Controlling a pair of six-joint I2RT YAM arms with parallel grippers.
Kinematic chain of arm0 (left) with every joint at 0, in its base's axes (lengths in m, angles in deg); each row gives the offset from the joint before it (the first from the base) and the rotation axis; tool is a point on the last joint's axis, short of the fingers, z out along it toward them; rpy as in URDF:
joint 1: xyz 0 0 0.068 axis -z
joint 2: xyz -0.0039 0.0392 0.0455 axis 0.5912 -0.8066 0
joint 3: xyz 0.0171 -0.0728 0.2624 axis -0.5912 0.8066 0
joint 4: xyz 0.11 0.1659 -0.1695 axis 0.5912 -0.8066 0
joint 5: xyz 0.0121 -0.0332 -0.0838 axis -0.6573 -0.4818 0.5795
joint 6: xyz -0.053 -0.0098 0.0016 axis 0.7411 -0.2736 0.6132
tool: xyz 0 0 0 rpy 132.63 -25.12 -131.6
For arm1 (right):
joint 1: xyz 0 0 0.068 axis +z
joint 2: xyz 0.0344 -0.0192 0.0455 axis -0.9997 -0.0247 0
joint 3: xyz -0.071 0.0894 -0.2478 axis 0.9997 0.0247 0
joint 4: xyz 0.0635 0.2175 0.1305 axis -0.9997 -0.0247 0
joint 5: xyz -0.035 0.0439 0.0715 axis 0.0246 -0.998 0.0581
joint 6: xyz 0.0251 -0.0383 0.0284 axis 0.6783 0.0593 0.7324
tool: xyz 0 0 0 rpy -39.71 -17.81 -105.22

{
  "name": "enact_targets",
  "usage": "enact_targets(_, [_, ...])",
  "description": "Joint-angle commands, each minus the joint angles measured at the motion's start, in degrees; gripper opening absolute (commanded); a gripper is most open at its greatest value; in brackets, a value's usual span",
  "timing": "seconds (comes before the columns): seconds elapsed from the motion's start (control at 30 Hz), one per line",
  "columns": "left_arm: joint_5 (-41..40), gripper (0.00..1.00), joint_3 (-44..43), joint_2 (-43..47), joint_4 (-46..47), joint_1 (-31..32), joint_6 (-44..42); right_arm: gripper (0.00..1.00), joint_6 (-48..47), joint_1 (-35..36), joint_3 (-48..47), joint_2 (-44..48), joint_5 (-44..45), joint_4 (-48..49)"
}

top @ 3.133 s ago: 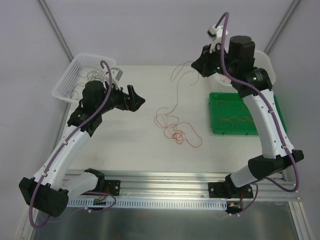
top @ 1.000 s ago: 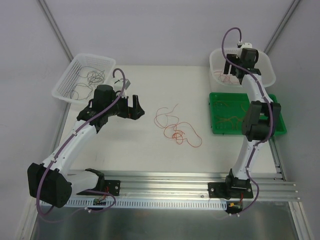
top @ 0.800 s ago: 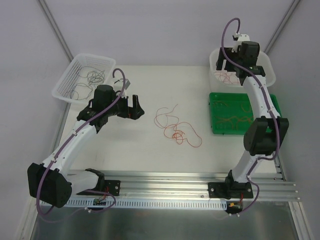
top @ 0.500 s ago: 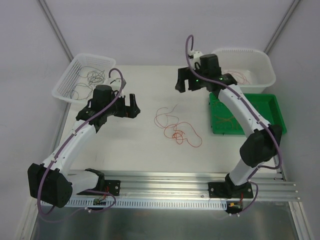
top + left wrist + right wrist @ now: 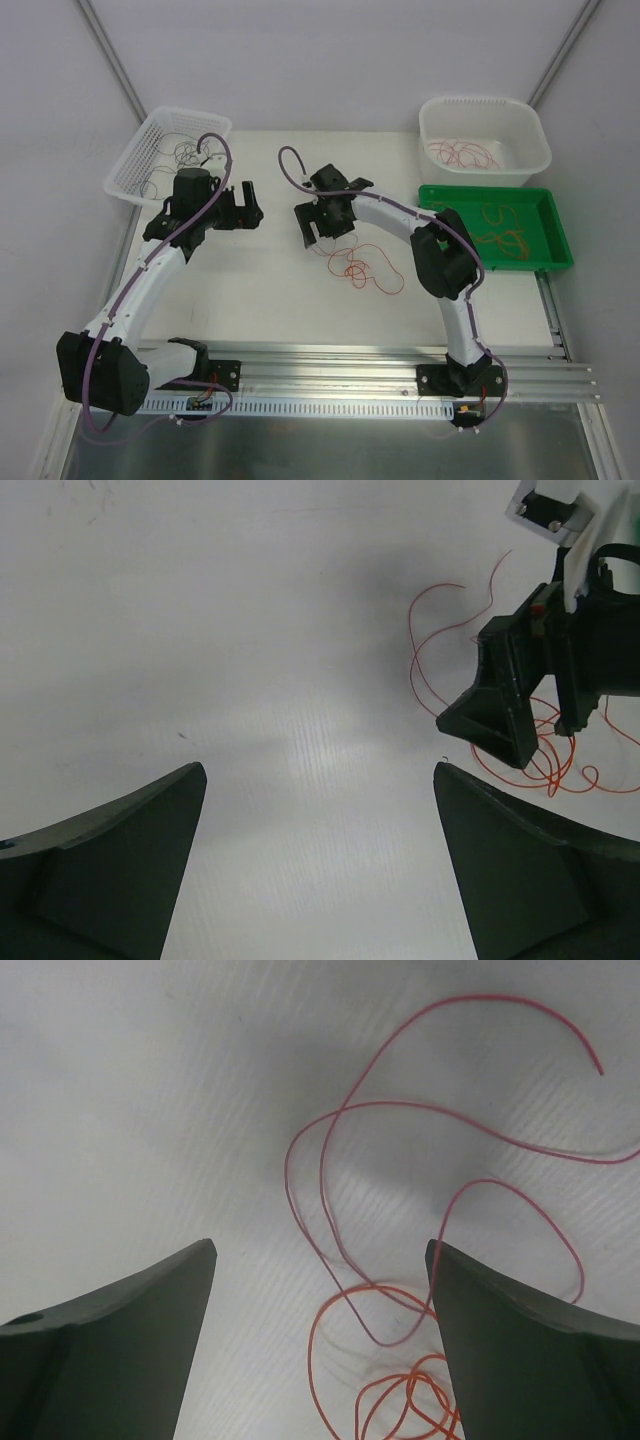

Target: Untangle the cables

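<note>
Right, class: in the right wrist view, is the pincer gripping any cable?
No, the right pincer stands wide open and the cables lie loose on the table.

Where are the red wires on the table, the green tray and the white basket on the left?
red wires (image 5: 352, 268), top view, on the knotted middle of the tangle.
green tray (image 5: 545, 225), top view, on its bare floor near the right end.
white basket (image 5: 130, 150), top view, on its left mesh wall.
</note>
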Motion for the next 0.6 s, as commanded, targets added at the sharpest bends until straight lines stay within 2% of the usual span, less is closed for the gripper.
enact_targets(0.0, [0.14, 0.99, -0.86, 1.53, -0.04, -1.31, 0.79, 0.90, 1.71, 1.82, -5.08, -2.31, 4.13, -0.14])
enact_targets(0.13, [1.63, 0.99, -0.95, 1.18, -0.04, -2.01, 1.50, 0.89, 1.80, 2.71, -6.23, -4.95, 6.42, 0.65])
enact_targets(0.33, [2.69, 0.99, -0.95, 1.09, -0.04, -2.89, 2.11, 0.80, 1.71, 4.81, -7.29, -8.29, 11.61, 0.65])
enact_targets(0.47, [2.78, 0.99, -0.95, 1.00, -0.04, -3.24, 2.29, 0.68, 3.03, 6.57, -7.55, -10.22, 13.71, 0.74])
enact_targets(0.53, [2.96, 0.99, -0.95, 1.00, -0.04, -3.33, 2.46, 0.55, 3.03, 7.19, -7.20, -11.01, 14.60, 0.57])
enact_targets(0.57, [3.04, 0.99, -0.95, 0.92, -0.04, -3.42, 2.46, 0.52, 3.03, 7.45, -7.02, -11.28, 14.86, 0.65])
